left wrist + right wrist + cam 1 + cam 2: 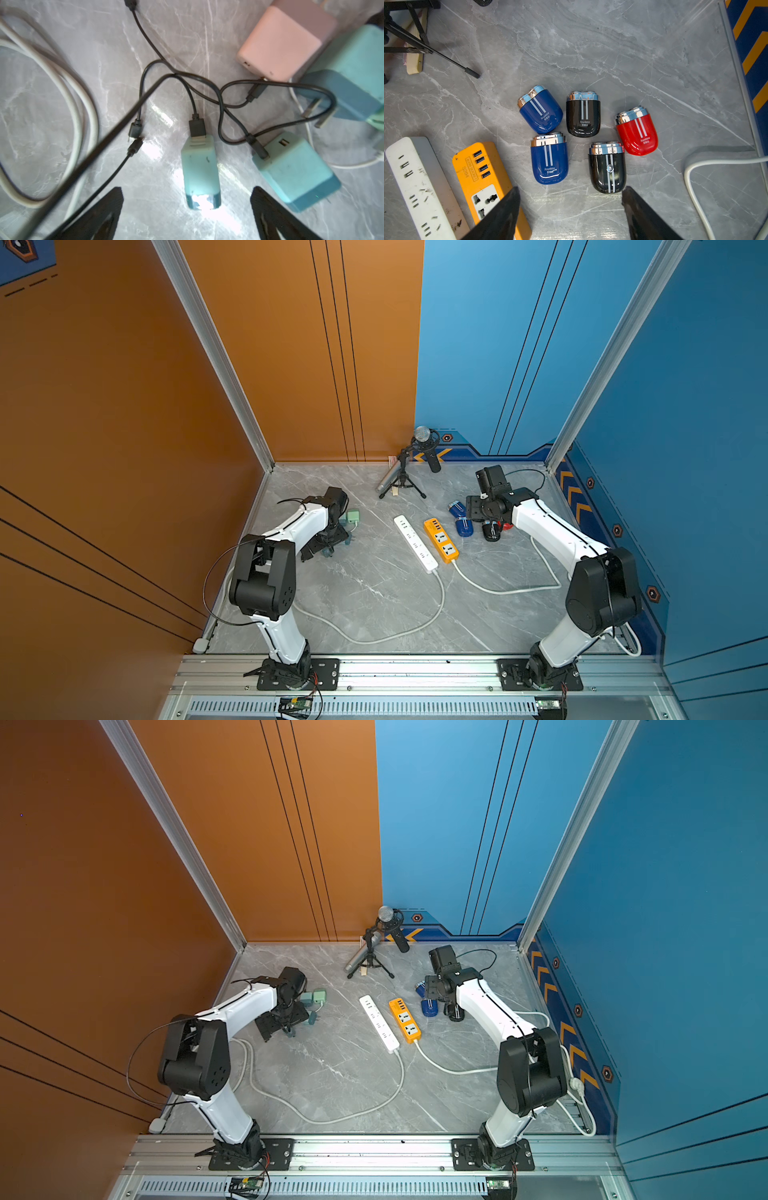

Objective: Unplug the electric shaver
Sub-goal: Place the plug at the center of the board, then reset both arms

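Right wrist view: five electric shavers (549,160) are lying clustered on the marble table (633,52), none showing a cable. The right gripper (571,188) is hovering above them, jaws apart and holding nothing. The orange power strip (481,172) and white power strip (419,187) are showing no plugs. The left gripper (187,189) is hanging spread wide around a teal adapter (200,166) without touching it, its black cable (193,97) attached. The unplugging is looking unfinished, with the black cable still plugged in.
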### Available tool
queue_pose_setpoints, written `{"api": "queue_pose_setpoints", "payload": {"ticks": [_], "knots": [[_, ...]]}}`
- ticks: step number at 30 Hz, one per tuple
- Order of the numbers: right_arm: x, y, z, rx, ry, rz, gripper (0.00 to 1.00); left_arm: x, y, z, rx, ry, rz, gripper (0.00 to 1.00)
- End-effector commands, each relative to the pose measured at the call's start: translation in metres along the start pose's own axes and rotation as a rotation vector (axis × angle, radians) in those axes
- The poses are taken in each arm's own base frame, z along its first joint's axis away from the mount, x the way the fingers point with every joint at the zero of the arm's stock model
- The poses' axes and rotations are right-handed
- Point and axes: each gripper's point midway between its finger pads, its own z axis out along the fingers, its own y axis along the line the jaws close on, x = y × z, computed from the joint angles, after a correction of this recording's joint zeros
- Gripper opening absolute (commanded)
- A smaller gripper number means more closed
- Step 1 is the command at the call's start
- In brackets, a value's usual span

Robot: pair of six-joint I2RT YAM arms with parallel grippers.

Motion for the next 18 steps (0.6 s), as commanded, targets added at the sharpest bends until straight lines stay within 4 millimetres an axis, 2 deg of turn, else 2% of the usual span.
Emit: {"api": "queue_pose_setpoints", "payload": {"ticks": [1, 6, 10, 12, 14, 18], "knots": [[-0.009, -0.003, -0.011, 0.02, -0.039, -0.017, 0.79, -0.001, 0.005, -0.025, 0.011, -0.079, 0.076, 0.99], [-0.014, -0.014, -0.019, 0.019, -0.081, -0.017, 0.8, -0.01, -0.003, -0.064, 0.046, -0.241, 0.245, 0.99], [-0.018, -0.039, -0.025, 0.02, -0.165, 0.045, 0.84, -0.02, -0.015, -0.082, 0.144, -0.35, 0.328, 0.98], [-0.017, -0.053, -0.026, 0.038, -0.22, 0.076, 0.89, -0.025, -0.021, -0.084, 0.195, -0.403, 0.353, 0.98], [-0.017, -0.069, -0.031, 0.09, -0.297, 0.089, 1.0, -0.034, -0.025, -0.09, 0.238, -0.471, 0.359, 0.98], [-0.005, -0.106, -0.033, 0.212, -0.461, 0.15, 1.0, -0.049, -0.015, -0.072, 0.265, -0.663, 0.321, 0.98]]}}
